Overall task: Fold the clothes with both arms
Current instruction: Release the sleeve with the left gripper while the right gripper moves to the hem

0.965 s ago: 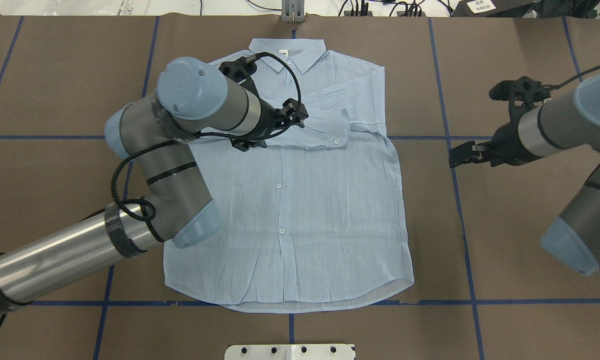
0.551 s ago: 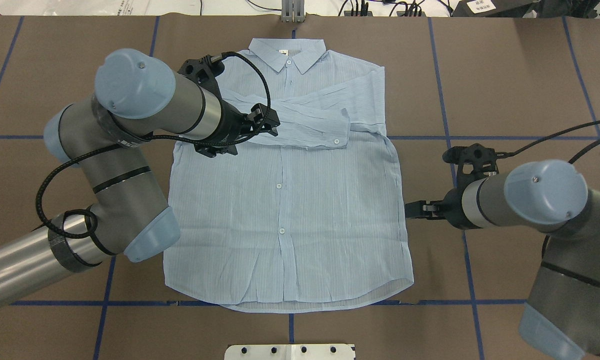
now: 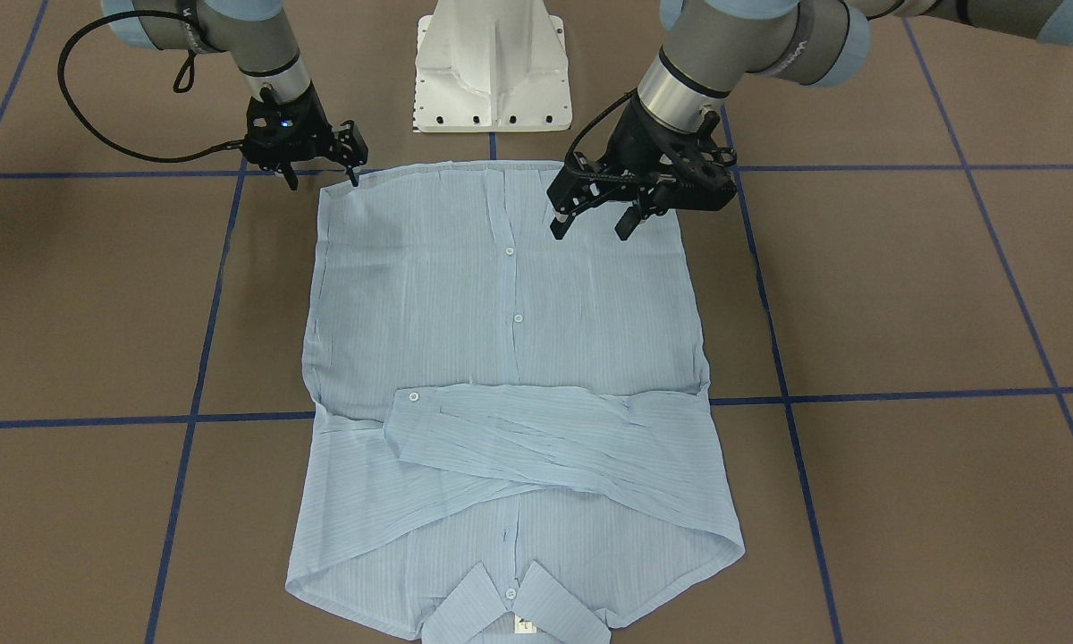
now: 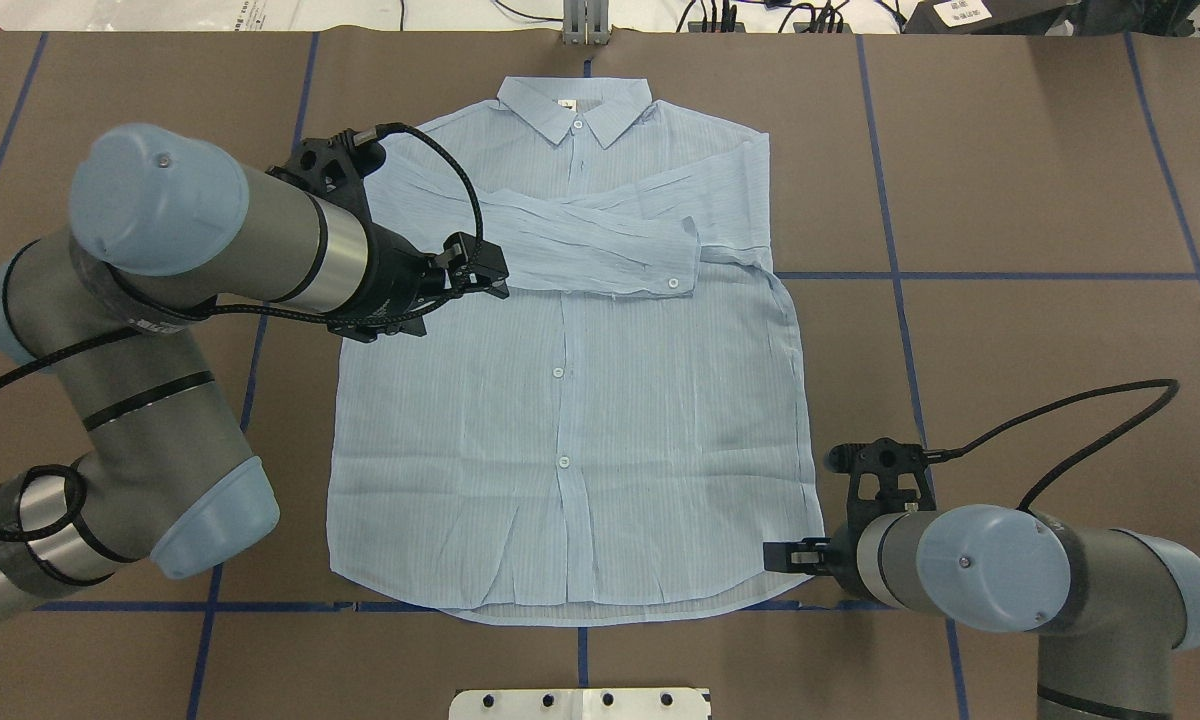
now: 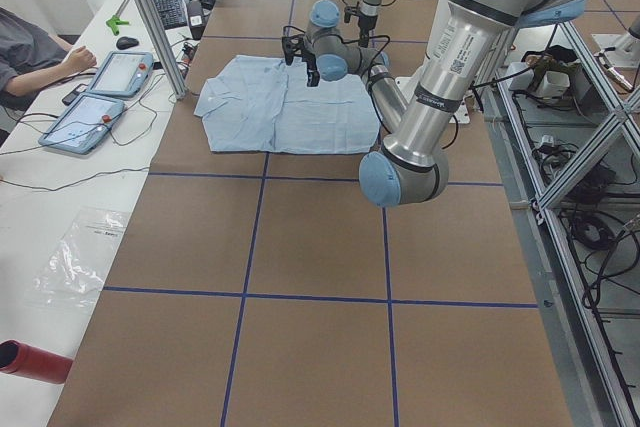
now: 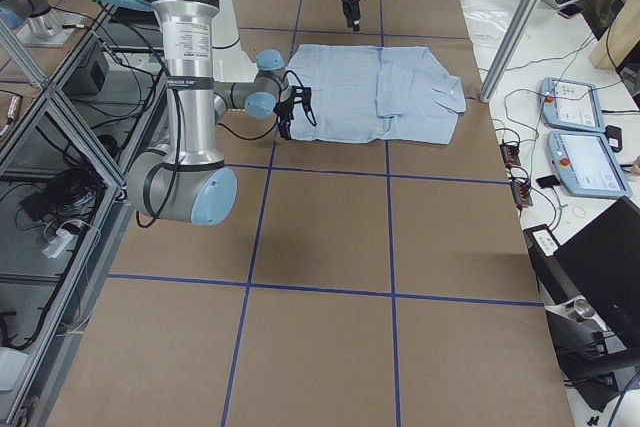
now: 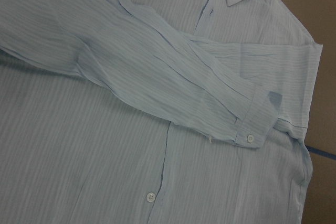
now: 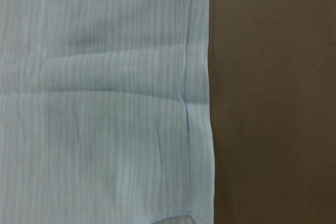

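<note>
The light-blue pinstriped shirt [image 4: 580, 420] is lying flat and buttoned, collar pointing away from the robot (a sleeve folded across its chest). The left gripper [image 3: 590, 234] is hovering above it, fingers spread. The right gripper [image 3: 324, 182], likewise spread, is hanging at the hem corner.

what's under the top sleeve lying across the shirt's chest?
Under the top sleeve lies the shirt front, plus part of the other sleeve, crossing beneath it. The button placket runs under too; any button on that covered stretch cannot be seen.
</note>
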You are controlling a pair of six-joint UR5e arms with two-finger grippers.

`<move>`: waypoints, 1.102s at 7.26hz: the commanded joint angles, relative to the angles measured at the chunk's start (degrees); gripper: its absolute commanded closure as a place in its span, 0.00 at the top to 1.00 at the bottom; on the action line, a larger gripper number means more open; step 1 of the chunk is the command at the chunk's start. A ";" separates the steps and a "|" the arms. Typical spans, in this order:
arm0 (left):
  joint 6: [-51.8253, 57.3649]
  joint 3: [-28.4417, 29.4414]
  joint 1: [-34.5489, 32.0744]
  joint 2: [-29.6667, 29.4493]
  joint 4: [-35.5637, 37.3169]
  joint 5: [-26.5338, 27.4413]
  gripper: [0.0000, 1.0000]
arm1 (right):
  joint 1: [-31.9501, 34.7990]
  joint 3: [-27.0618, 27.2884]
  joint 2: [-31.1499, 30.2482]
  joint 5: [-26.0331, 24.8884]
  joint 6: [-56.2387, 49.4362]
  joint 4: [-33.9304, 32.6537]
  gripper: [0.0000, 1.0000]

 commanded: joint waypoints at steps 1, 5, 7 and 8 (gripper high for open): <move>0.01 -0.70 0.28 0.51 0.36 0.09 0.99 | -0.67 -0.86 -0.35 0.09 0.12 -0.18 0.93; 0.01 -0.35 0.54 0.69 0.19 0.27 0.99 | -0.32 -1.92 0.35 2.81 0.12 -0.27 0.69; 0.10 0.00 0.63 0.78 0.10 0.35 0.99 | 2.30 -2.00 0.35 5.97 0.03 -0.27 0.65; 0.10 0.09 0.63 0.69 0.10 0.35 0.99 | 2.40 -1.74 0.52 5.98 0.03 -0.97 0.65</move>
